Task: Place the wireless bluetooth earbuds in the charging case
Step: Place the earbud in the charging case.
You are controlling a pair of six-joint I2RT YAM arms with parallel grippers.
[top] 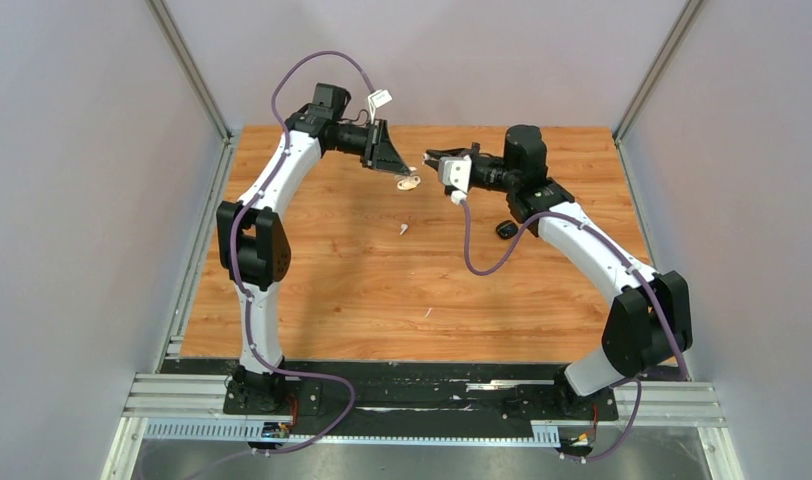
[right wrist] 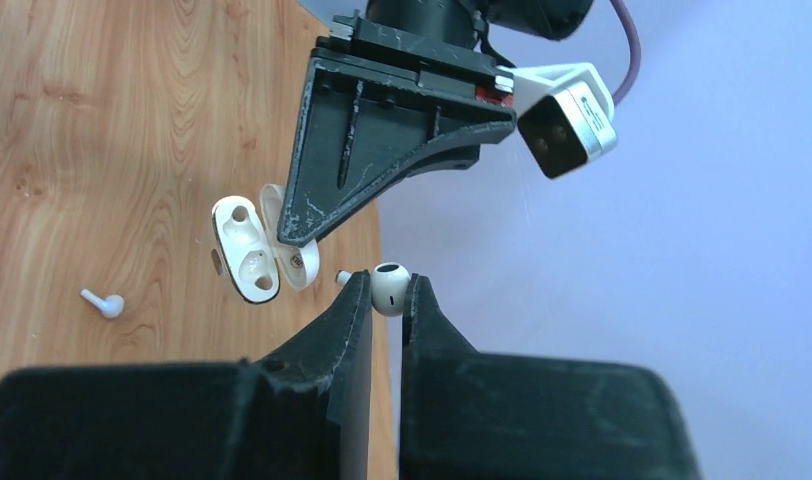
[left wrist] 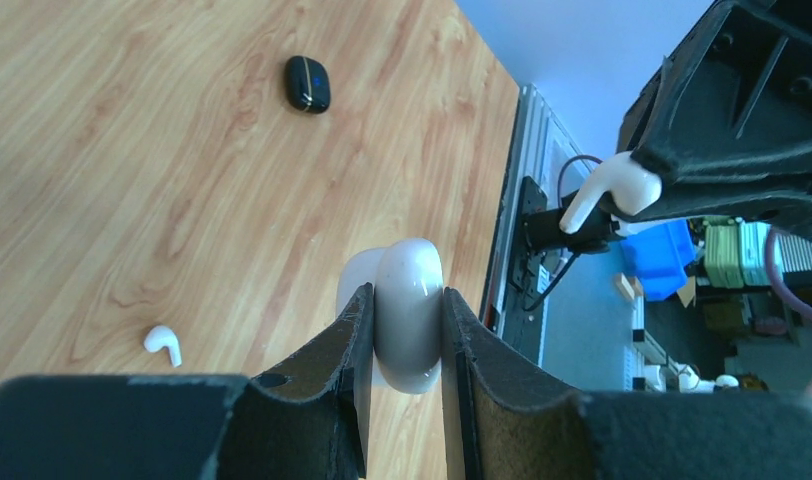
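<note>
Squarely between right jaws: white earbud (right wrist: 390,288), near case (right wrist: 244,250) in left jaws.

**White charging case** (right wrist: 244,250): glossy, hinged open, both wells empty. Clamped between the fingers of the left pincer (left wrist: 404,302) and held off the table, with its wells turned toward the right pincer (right wrist: 386,288).

**Held white earbud** (left wrist: 612,190): short-stemmed, with its bulb pinched at the right pincer's fingertips. It sits just beside the open case, not touching it.

**Loose white earbud** (top: 404,229): lies on its side on the table, below the gap between the two pincers and apart from both.

**Black oval case** (left wrist: 308,83): closed, lying on the table back beside the right pincer's wrist, well apart from the left pincer.
</note>
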